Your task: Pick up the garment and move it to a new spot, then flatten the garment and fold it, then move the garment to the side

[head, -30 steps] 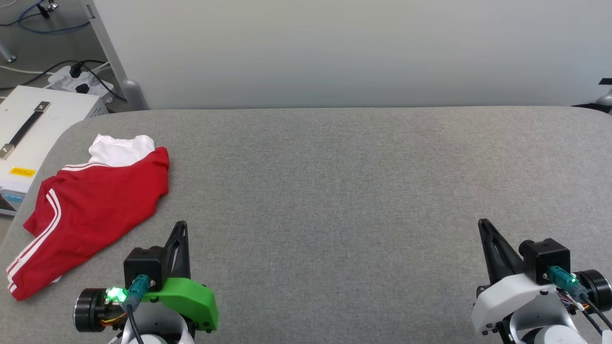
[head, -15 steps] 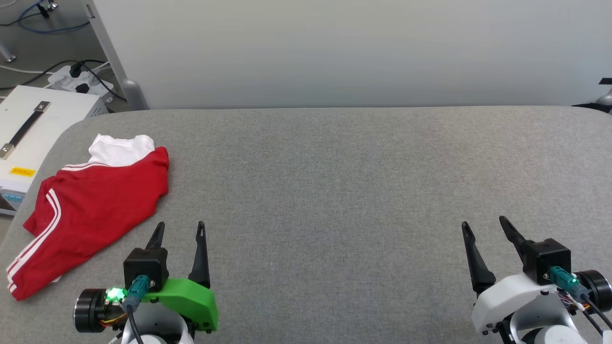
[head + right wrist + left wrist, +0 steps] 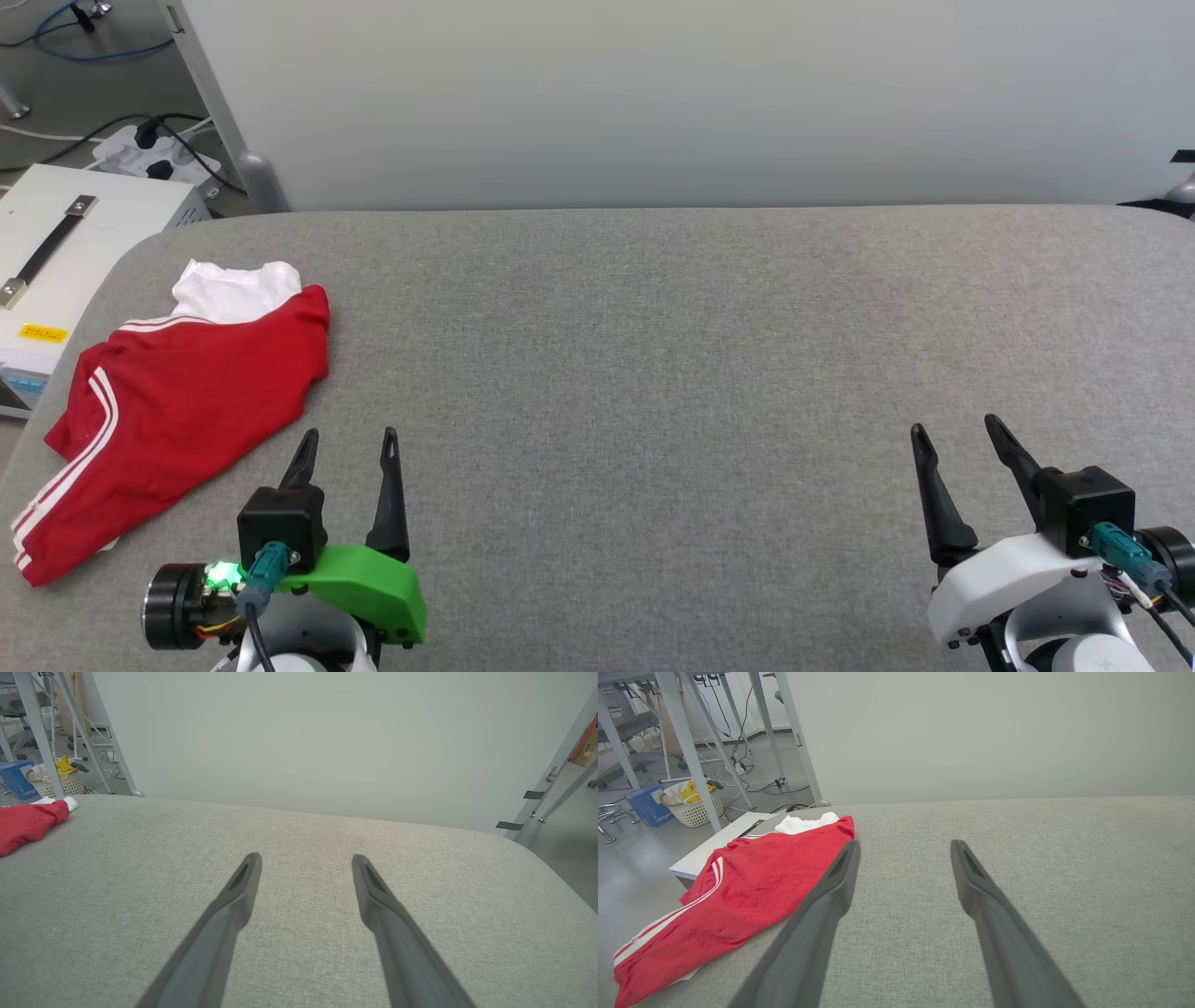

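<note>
you see the garment lying crumpled on the grey worktop at its left edge, near the left jaws. the left jaws and right jaws stand open, gripping nothing.

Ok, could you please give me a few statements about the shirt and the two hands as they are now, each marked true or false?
1. The garment lies near the left end of the grey table. True.
2. The left hand grips the garment. False: it is open, empty and apart from the garment.
3. The right hand is open with nothing between its fingers. True.
4. The garment is spread flat with its lettering showing. False: it lies bunched, and no lettering shows.
</note>
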### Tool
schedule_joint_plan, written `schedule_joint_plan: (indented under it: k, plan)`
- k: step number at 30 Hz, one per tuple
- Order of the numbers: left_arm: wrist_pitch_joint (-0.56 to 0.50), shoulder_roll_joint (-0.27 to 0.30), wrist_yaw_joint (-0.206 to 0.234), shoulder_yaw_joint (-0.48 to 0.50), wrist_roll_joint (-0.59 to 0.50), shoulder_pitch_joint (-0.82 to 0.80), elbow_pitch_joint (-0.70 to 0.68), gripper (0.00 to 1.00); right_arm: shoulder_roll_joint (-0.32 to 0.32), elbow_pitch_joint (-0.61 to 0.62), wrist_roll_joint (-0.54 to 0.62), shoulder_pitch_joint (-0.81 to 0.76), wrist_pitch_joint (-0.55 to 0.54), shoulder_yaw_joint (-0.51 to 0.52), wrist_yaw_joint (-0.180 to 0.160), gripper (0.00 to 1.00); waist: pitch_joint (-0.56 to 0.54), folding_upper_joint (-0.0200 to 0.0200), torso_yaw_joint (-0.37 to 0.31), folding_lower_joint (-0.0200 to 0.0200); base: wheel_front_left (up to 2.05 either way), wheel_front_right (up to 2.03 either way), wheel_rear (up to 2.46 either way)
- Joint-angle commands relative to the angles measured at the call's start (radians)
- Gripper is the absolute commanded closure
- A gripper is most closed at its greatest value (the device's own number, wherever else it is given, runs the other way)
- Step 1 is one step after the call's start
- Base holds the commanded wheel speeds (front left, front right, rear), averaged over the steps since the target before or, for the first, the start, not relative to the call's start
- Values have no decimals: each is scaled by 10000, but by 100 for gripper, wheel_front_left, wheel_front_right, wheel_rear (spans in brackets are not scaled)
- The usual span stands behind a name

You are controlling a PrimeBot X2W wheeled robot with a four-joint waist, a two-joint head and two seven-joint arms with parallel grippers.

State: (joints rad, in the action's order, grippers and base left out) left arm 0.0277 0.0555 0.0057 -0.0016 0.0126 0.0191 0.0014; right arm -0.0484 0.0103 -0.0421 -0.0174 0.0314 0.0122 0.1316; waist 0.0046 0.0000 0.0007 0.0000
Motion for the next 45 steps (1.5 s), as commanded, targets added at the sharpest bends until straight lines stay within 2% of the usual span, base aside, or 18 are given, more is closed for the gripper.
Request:
schedule_joint_plan:
  k: [1, 45]
  plan:
    - [114, -10, 79, -27, 74, -52, -27, 0, -6, 91, -129, -29, 109, 38, -1, 0, 6, 0, 1, 0, 0, 0, 0]
    - [1073, -28, 65, -227, 319, -93, 87, 0, -11, 610, -856, -373, 1054, 112, -5, 0, 142, 0, 152, 0, 0, 0, 0]
